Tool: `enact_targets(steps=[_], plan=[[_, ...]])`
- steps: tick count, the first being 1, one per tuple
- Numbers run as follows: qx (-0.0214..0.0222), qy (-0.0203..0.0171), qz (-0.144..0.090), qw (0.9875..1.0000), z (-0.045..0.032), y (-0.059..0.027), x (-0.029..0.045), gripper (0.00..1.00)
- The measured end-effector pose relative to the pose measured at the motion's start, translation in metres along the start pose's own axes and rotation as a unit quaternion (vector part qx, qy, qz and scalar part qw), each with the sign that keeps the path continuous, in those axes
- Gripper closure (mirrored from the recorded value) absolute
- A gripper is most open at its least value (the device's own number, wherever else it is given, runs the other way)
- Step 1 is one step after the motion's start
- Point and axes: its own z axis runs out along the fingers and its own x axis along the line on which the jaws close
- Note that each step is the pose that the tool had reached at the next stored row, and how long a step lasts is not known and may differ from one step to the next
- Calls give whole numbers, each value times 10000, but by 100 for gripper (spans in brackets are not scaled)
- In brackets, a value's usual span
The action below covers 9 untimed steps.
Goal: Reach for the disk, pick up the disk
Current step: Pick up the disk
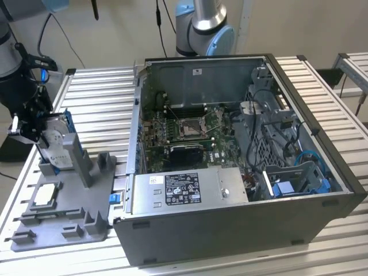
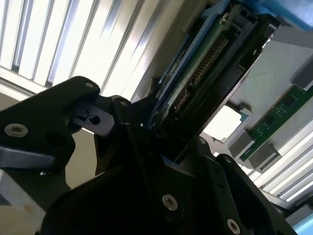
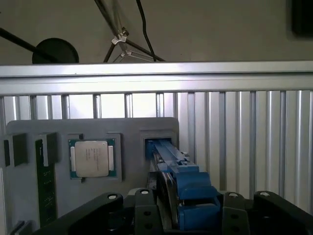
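Note:
The disk [image 1: 57,150], silver-grey with a white label and a blue frame, stands on edge in a slot of the grey fixture [image 1: 69,227] at the exterior view's left. My black gripper [image 1: 35,131] reaches it from the left and sits around its upper part. The first wrist view looks along the disk's blue frame [image 3: 188,191], whose far end sits in the fixture's slot, with a black finger [image 3: 143,211] tight against each side. In the second wrist view the disk's connector edge [image 2: 205,63] runs out from between the fingers [image 2: 110,122]. The gripper is shut on the disk.
A silver square chip [image 1: 46,195] [image 3: 91,157] lies in the fixture beside the disk's slot, and a green memory stick [image 3: 45,186] [image 2: 279,115] lies nearby. An open computer case [image 1: 230,149] fills the slatted table's [image 1: 98,98] middle. Another arm's base [image 1: 204,29] stands behind it.

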Motion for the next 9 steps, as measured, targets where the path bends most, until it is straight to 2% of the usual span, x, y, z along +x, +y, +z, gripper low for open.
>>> enact_targets(steps=[2,5,9], plan=[[-1,-4,2,10000,-3,1,0,100],[-1,-34,2,10000,-8,1,7,100],[-2,-43,1,10000,-25,1,13,100]])
